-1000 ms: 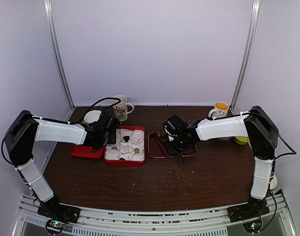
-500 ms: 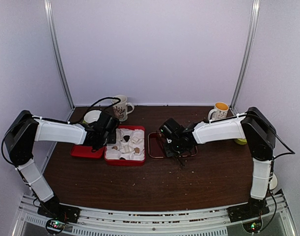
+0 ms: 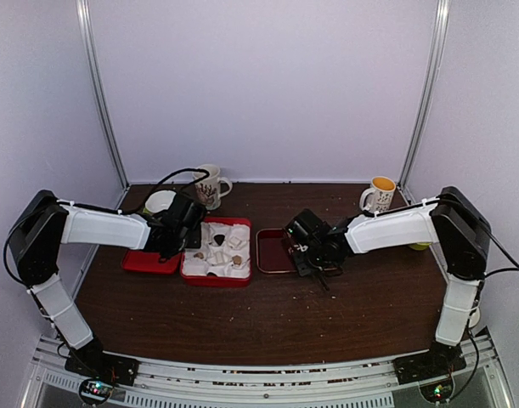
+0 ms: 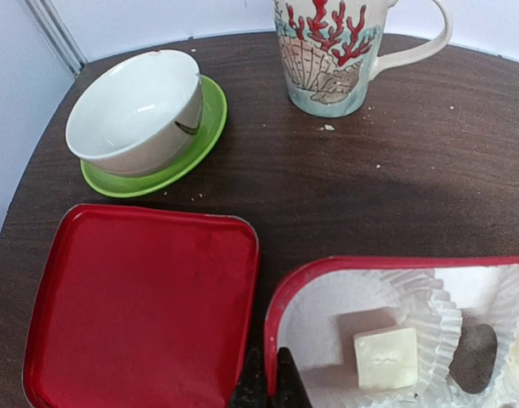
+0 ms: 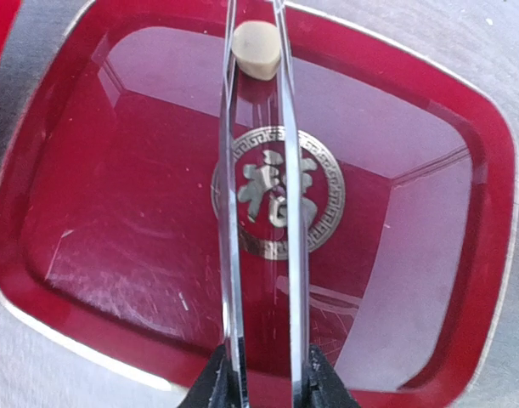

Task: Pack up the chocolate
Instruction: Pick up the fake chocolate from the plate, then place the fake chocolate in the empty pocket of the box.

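A red box (image 3: 215, 278) with a white moulded insert holds chocolate: a cream cube (image 4: 385, 357) and a brown lump (image 4: 473, 358) in paper cups, and more pieces (image 3: 237, 258) in the top view. My left gripper (image 4: 269, 384) is shut on the box's left rim (image 4: 280, 323), one finger on each side. My right gripper (image 5: 263, 378) is shut on metal tweezers (image 5: 231, 212). The tweezer tips pinch a cream chocolate piece (image 5: 256, 47) over the dark red tray (image 5: 463, 280). In the top view the right gripper (image 3: 314, 248) hangs at that tray's right side.
The box's red lid (image 4: 132, 306) lies left of the box. Behind it stand a white bowl (image 4: 140, 115) on a green saucer and a coral-patterned mug (image 4: 331, 51). A mug with a yellow inside (image 3: 380, 192) stands at the back right. Crumbs dot the table.
The right gripper has drawn back to the right across the dark red tray, and its jaws have narrowed on the tweezers. The left arm has not moved.
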Action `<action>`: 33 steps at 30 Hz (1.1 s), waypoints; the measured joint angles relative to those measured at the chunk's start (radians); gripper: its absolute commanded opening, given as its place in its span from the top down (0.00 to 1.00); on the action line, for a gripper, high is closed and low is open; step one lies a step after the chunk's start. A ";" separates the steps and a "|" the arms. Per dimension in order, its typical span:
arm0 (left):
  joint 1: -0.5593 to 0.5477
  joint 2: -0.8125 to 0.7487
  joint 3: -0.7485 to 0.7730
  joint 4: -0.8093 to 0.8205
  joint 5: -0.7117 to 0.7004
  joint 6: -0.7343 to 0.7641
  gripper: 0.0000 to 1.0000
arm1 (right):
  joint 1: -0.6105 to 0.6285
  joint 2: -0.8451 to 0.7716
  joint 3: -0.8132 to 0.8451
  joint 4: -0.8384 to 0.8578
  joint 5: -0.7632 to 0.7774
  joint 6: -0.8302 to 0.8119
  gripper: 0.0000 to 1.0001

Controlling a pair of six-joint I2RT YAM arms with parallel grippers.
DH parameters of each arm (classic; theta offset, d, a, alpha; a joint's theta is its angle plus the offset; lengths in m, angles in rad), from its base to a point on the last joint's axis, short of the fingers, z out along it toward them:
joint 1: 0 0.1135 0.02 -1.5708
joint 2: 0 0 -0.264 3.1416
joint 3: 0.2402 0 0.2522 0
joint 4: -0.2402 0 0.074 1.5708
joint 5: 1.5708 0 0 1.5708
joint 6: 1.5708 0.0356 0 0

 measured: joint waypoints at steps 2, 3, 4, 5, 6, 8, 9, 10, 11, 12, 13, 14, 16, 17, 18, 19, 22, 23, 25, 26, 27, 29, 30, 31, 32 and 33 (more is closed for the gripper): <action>0.000 0.002 0.000 -0.001 0.000 0.001 1.00 | 0.000 -0.036 -0.029 0.005 -0.001 -0.009 0.74; 0.000 0.003 0.000 -0.001 0.000 0.001 1.00 | 0.000 -0.060 -0.049 0.009 -0.003 -0.016 0.75; 0.000 0.003 0.000 -0.001 0.000 0.001 1.00 | 0.000 -0.081 -0.064 0.009 -0.006 -0.024 0.75; 0.000 0.003 0.000 -0.001 0.000 0.002 1.00 | 0.000 -0.101 -0.079 0.011 -0.011 -0.031 0.75; 0.000 0.003 0.000 -0.001 0.000 0.002 1.00 | 0.000 -0.127 -0.095 0.013 -0.019 -0.041 0.75; 0.000 0.003 0.000 -0.001 0.000 0.002 1.00 | 0.000 -0.167 -0.120 0.014 -0.035 -0.057 0.76; 0.000 0.003 0.001 -0.001 0.000 0.002 1.00 | 0.000 -0.186 -0.130 0.014 -0.044 -0.068 0.76; 0.000 0.003 0.002 -0.001 0.000 0.002 1.00 | 0.000 -0.206 -0.142 0.016 -0.056 -0.079 0.76; 0.000 0.003 0.002 -0.001 0.000 0.002 1.00 | 0.000 -0.224 -0.152 0.018 -0.070 -0.087 0.76; 0.000 0.003 0.002 -0.001 0.000 0.002 1.00 | 0.000 -0.245 -0.165 0.022 -0.085 -0.096 0.76; 0.000 0.003 0.002 -0.001 0.000 0.002 1.00 | 0.000 -0.267 -0.177 0.024 -0.102 -0.109 0.76; 0.000 0.003 0.002 -0.001 0.000 0.002 1.00 | 0.000 -0.290 -0.190 0.027 -0.117 -0.117 0.76; 0.000 0.003 0.002 -0.001 0.000 0.002 1.00 | 0.000 -0.323 -0.204 0.028 -0.138 -0.134 0.76; 0.000 0.003 0.002 -0.001 0.000 0.002 1.00 | 0.000 -0.338 -0.208 0.028 -0.146 -0.140 0.76; 0.000 0.003 0.002 -0.002 0.000 0.002 1.00 | 0.000 -0.352 -0.210 0.029 -0.157 -0.148 0.76; 0.000 0.003 0.002 -0.001 0.001 0.002 1.00 | 0.000 -0.359 -0.210 0.030 -0.163 -0.153 0.76; 0.000 0.003 0.003 -0.002 0.001 0.002 1.00 | 0.000 -0.369 -0.211 0.035 -0.183 -0.163 0.76; 0.000 0.003 0.003 -0.001 0.001 0.002 1.00 | 0.000 -0.369 -0.211 0.035 -0.186 -0.163 0.76; 0.000 0.003 0.003 -0.002 0.001 0.002 1.00 | 0.000 -0.369 -0.211 0.034 -0.193 -0.166 0.77; 0.000 0.003 0.004 -0.002 0.001 0.002 1.00 | 0.000 -0.369 -0.211 0.034 -0.196 -0.166 0.77; 0.000 0.003 0.004 -0.002 0.001 0.002 1.00 | -0.001 -0.369 -0.211 0.034 -0.203 -0.166 0.76; 0.000 0.003 0.008 -0.003 0.002 0.002 1.00 | -0.001 -0.369 -0.211 0.035 -0.214 -0.166 0.76; 0.000 0.003 0.010 -0.003 0.003 0.002 1.00 | -0.001 -0.369 -0.212 0.037 -0.228 -0.169 0.76; 0.000 0.003 0.012 -0.003 0.004 0.002 1.00 | -0.001 -0.371 -0.213 0.039 -0.239 -0.172 0.75; 0.000 0.003 0.014 -0.002 0.005 0.002 1.00 | -0.001 -0.376 -0.218 0.042 -0.260 -0.179 0.75; 0.000 0.003 0.014 -0.001 0.008 0.002 1.00 | -0.001 -0.385 -0.224 0.043 -0.286 -0.189 0.74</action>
